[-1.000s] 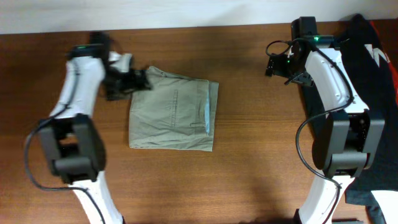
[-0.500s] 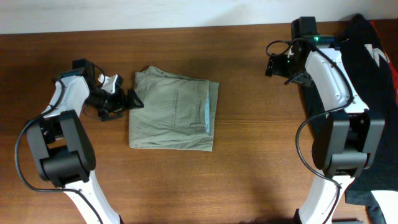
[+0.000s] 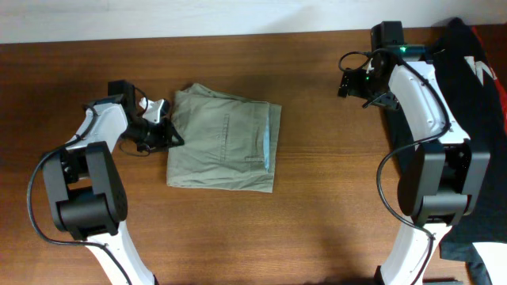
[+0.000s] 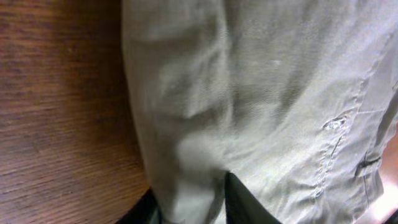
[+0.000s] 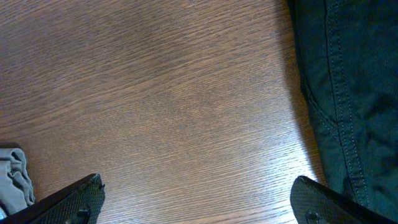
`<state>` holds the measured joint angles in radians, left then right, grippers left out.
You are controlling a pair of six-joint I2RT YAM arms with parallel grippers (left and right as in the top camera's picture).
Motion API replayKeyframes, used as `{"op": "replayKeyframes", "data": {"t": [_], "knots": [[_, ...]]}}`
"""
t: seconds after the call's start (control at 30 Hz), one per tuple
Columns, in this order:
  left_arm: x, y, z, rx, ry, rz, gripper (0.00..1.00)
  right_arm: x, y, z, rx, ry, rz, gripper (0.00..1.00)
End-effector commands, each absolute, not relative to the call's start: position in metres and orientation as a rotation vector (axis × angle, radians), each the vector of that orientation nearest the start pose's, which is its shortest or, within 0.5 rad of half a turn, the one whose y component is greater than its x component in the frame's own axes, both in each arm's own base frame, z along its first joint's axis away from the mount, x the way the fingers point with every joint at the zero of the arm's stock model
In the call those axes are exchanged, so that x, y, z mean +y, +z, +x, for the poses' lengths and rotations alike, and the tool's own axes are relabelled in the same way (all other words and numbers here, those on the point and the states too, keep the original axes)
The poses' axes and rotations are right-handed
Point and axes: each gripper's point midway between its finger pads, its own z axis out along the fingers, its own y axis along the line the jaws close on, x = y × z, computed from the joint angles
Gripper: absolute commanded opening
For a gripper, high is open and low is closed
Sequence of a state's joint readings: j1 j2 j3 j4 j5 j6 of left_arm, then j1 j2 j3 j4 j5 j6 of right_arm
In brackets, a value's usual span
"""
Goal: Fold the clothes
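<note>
The clothes are one pair of khaki-beige shorts [image 3: 223,138], folded into a rough square left of the table's middle, with a slit pocket on top. My left gripper [image 3: 169,134] is at the left edge of the shorts. In the left wrist view the shorts [image 4: 261,93] fill the picture except for bare wood at the left, and a ridge of their cloth is pinched between the two dark fingers of the left gripper [image 4: 193,208]. My right gripper [image 3: 354,81] hangs open at the back right over bare wood, far from the shorts. In its own view the right gripper [image 5: 199,199] holds nothing, and a corner of the shorts [image 5: 12,177] shows at the left.
A dark garment [image 3: 475,79] with a red and white print lies along the table's right edge, and its dark denim [image 5: 348,74] shows beside the right gripper. The wooden table [image 3: 317,206] runs to a white wall at the back.
My left gripper swung down from the back left corner of the shorts to their left edge, then closed on the cloth there. The right arm has not moved.
</note>
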<state>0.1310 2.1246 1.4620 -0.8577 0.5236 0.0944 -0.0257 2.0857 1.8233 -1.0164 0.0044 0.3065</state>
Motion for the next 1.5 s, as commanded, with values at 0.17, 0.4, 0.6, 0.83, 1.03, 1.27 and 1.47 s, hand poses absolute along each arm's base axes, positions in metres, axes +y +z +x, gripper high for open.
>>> {"op": "replayKeyframes", "data": {"t": [0.17, 0.4, 0.6, 0.83, 1.03, 1.27, 1.47], "knots": [[-0.028, 0.013, 0.435, 2.831, -0.754, -0.100, 0.01, -0.018, 0.117, 0.476, 2.773, 0.035, 0.475, 0.99], [0.055, 0.015, 0.469, 2.681, -0.563, -0.427, 0.01, -0.018, 0.117, 0.476, 2.773, 0.035, 0.474, 0.99], [0.268, 0.019, 0.433, 2.188, -0.211, -1.438, 0.04, -0.018, 0.117, 0.476, 2.773, 0.035, 0.475, 0.99], [0.367, 0.021, 0.352, 1.812, -0.269, -1.869, 0.11, -0.018, 0.117, 0.476, 2.773, 0.035, 0.475, 0.99], [0.325, 0.024, 0.394, 1.954, -0.332, -1.701, 0.10, -0.018, 0.117, 0.476, 2.773, 0.035, 0.474, 0.99], [0.293, 0.031, 0.450, 2.017, -0.211, -1.470, 0.11, -0.018, 0.117, 0.476, 2.773, 0.035, 0.475, 0.99], [0.282, -0.032, 0.444, 2.269, -0.224, -1.230, 0.09, -0.018, 0.117, 0.476, 2.773, 0.035, 0.475, 0.99]]}}
